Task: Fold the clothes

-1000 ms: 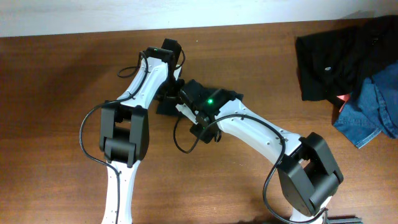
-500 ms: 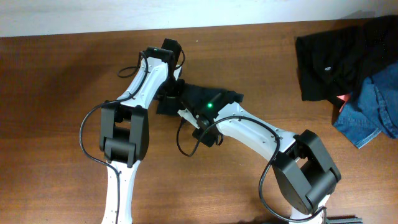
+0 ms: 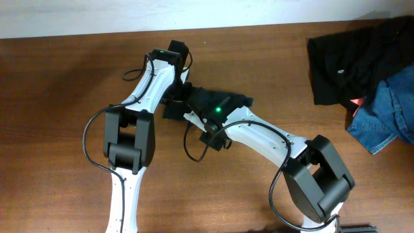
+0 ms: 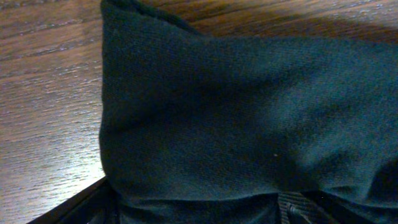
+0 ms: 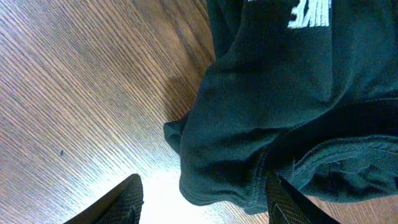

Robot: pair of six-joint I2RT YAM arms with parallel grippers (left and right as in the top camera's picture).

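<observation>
Two grippers meet over one small bundle on the table point(image 5: 74, 74): the black T-shirt point(image 3: 238, 99), gathered into a compact packet of several layers. The right gripper point(image 5: 202, 182) stands with its jaws apart and nothing clamped. One finger is clear over bare wood, and the other sits at the rolled hem point(image 5: 249, 199), which lies between the fingers, nearer the second. White lettering point(image 5: 308, 14) shows on the cloth ahead of this gripper. The left gripper point(image 3: 179, 97) is low against the opposite side of the packet, so close that cloth fills its view. Its fingers are set wide, with fabric lying across the gap, but whether they press the cloth cannot be told. The step in hand appears to be lowering the open right gripper to take hold of the cloth. To do it well, the right gripper should get its fingers around the hem before it closes. It should come straight down rather than sideways, so that the finger beside the hem does not catch the thin fabric and drag a layer open. The left gripper is best kept steady against the packet until the other has hold. The loose, bulging hem under the right gripper may want flattening. A black garment point(image 3: 349, 65) and blue denim point(image 3: 388, 110) lie well apart from both grippers, out beyond the right arm.
</observation>
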